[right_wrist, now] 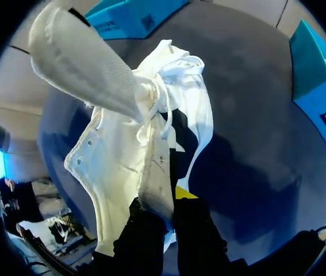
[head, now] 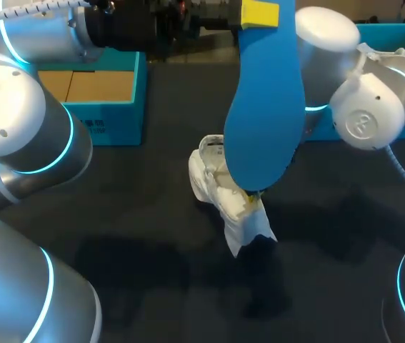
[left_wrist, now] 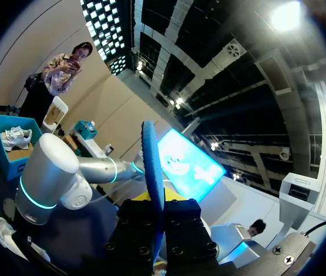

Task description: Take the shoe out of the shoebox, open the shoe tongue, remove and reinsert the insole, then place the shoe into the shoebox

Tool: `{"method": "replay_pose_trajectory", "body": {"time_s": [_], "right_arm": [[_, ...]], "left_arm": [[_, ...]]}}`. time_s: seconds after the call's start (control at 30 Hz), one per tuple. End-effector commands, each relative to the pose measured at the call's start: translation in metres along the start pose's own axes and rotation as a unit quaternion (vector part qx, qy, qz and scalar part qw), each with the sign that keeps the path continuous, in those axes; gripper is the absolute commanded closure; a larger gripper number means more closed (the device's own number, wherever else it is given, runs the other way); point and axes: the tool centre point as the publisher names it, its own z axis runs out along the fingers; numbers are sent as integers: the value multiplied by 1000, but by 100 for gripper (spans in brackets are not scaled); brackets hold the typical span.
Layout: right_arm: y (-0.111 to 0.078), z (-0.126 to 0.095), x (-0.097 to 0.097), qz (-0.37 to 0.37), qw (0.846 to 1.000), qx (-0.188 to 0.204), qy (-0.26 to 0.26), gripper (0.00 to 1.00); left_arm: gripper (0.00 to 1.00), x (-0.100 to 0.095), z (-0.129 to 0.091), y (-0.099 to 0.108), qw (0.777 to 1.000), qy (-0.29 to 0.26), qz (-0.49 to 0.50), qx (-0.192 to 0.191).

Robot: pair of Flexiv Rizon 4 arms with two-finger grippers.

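Observation:
A long blue insole (head: pixel 263 107) hangs toe-down high above the table, and my left gripper (head: pixel 259 14) is shut on its top end. In the left wrist view the insole (left_wrist: pixel 151 167) stands edge-on between that gripper's (left_wrist: pixel 158 214) fingers. Below it, the white shoe (head: pixel 220 187) is tilted over the dark table with its tongue pulled out. My right gripper (head: pixel 253 197), mostly hidden behind the insole, is shut on the shoe's upper edge. In the right wrist view the shoe (right_wrist: pixel 122 155) fills the space ahead of that gripper (right_wrist: pixel 165 210), its tongue (right_wrist: pixel 76 57) sticking out.
An open teal shoebox (head: pixel 116 114) with a cardboard floor stands at the back left. A second teal box (head: pixel 395 36) sits at the back right, behind my right arm's elbow (head: pixel 366 118). The table's dark surface (head: pixel 152 271) lies in front.

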Motion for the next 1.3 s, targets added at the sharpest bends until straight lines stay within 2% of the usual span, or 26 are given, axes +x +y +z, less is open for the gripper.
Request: {"method": "replay_pose_trajectory", "body": {"time_s": [0.03,0.3,0.43,0.53,0.73,0.87,1.3], "right_arm": [[-4,3,5,27,999,-21,-12,100],[-8,10,11,82,995,-57,-26,100],[-6,14,16,88,993,-66,-30,100],[-4,18,20,109,989,-88,-39,100],[2,33,16,123,988,-93,-21,100],[8,39,19,121,989,-84,-6,100],[8,63,18,150,985,-74,46,100]], "left_arm": [[100,0,0,1,1000,0,0,1],[100,0,0,1,1000,0,0,1],[100,0,0,1,1000,0,0,1],[100,0,0,1,1000,0,0,1],[100,0,0,1,1000,0,0,1],[100,0,0,1,1000,0,0,1],[100,0,0,1,1000,0,0,1]]}}
